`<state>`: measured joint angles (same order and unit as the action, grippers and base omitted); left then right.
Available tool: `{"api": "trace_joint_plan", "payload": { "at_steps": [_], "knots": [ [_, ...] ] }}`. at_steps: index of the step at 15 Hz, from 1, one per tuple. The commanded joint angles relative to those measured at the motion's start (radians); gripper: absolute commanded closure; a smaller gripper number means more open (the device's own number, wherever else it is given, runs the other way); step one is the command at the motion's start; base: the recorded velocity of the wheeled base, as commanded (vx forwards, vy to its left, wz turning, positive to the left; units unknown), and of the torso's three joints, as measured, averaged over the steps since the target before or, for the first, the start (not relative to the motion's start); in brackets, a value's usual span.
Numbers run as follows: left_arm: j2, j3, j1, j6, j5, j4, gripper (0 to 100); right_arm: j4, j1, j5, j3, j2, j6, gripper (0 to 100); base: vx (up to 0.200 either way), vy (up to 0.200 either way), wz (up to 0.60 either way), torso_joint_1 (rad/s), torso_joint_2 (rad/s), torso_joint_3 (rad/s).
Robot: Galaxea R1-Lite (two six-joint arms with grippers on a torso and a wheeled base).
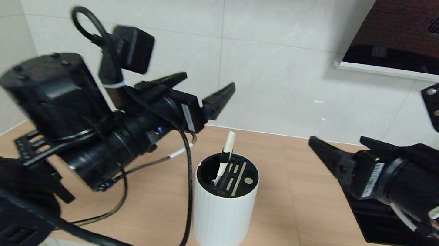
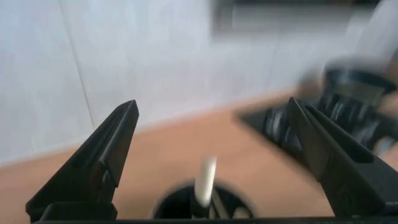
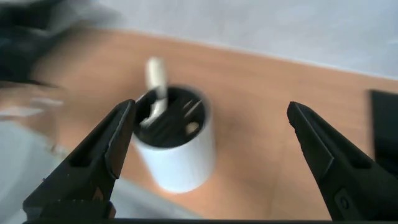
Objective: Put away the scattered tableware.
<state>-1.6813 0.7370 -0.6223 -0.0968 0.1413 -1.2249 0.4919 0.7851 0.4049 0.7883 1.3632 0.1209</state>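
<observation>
A white cylindrical utensil holder [image 1: 222, 211] with a black slotted top stands near the counter's front edge. A utensil with a white and black handle [image 1: 227, 150] sticks up out of it. My left gripper [image 1: 208, 84] hangs open in the air above and to the left of the holder, with nothing between its fingers. My right gripper [image 1: 335, 140] is open and empty, raised to the right of the holder. The left wrist view has the handle [image 2: 205, 180] and the holder [image 2: 199, 205] below the open gripper [image 2: 211, 104]. In the right wrist view, the holder [image 3: 177, 149] lies beyond the open gripper [image 3: 210, 107].
A thin cable with a white section [image 1: 177, 153] hangs from my left arm. A black cooktop [image 1: 395, 234] is set in the counter at the right. A range hood [image 1: 426, 41] hangs at upper right. A tiled wall is behind.
</observation>
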Motion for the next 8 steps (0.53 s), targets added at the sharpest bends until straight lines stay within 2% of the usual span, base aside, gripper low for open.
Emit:
{"api": "trace_joint_plan", "payload": {
  "at_steps": [1, 3, 4, 5, 7, 8],
  "knots": [
    [0.261, -0.105, 0.099, -0.017, 0.0, 0.012, 0, -0.004, -0.132, 0.035, -0.1, -0.205, -0.026, 0, 0.0, 0.0, 0.0, 0.0, 0.0, 0.0],
    [0.459, -0.303, 0.216, -0.018, -0.005, 0.038, 0, -0.009, -0.283, 0.054, -0.273, -0.447, -0.127, 0, 0.0, 0.0, 0.0, 0.0, 0.0, 0.0],
    [0.563, -0.378, 0.254, -0.021, -0.005, 0.076, 0, -0.012, -0.383, 0.017, -0.33, -0.539, -0.133, 0, 0.0, 0.0, 0.0, 0.0, 0.0, 0.0],
    [0.669, -0.429, 0.276, -0.029, -0.003, 0.14, 0, -0.032, -0.432, -0.018, -0.342, -0.628, -0.133, 0, 0.0, 0.0, 0.0, 0.0, 0.0, 0.0],
    [0.874, -0.475, 0.277, -0.04, -0.005, 0.318, 0, -0.118, -0.435, -0.029, -0.324, -0.796, -0.176, 0, 0.0, 0.0, 0.0, 0.0, 0.0, 0.0],
    [1.065, -0.472, 0.28, -0.044, -0.005, 0.556, 0, -0.257, -0.435, -0.029, -0.302, -0.926, -0.239, 0, 0.0, 0.0, 0.0, 0.0, 0.0, 0.0]
  ]
}}
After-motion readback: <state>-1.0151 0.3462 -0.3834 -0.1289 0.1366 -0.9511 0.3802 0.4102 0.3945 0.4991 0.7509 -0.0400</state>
